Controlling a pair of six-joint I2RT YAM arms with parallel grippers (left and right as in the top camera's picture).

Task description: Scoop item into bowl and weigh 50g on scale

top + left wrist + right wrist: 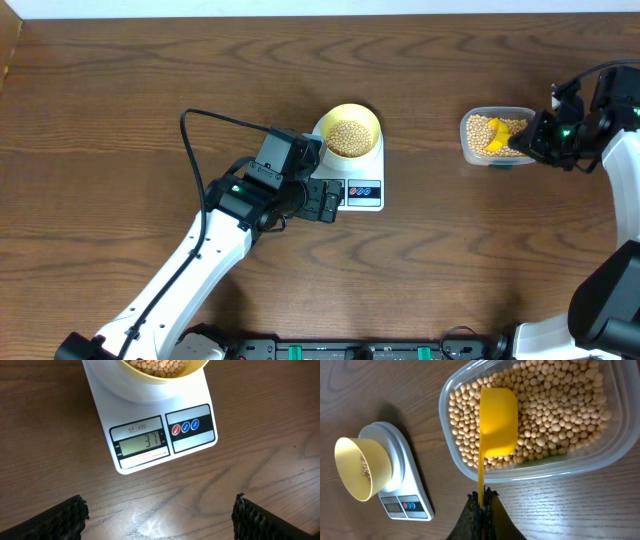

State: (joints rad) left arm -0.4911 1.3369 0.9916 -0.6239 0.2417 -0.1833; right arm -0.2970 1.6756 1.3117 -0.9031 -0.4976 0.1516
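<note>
A pale yellow bowl (351,130) holding tan beans (348,137) stands on the white scale (362,192); in the left wrist view the scale (150,420) displays 37 below the bowl (162,370). My left gripper (328,200) hovers open just in front of the scale's display, its fingers (60,517) wide apart over bare wood. My right gripper (481,496) is shut on the handle of a bright yellow scoop (497,420), whose cup lies on its side in the beans (555,405) in the clear tub (600,460). Overhead, the scoop (497,139) sits in the tub (495,135) at the right.
Brown wooden table (450,260) all around. A black cable (215,120) loops from the left arm near the scale. The right arm's body (610,120) stands at the table's right edge beside the tub.
</note>
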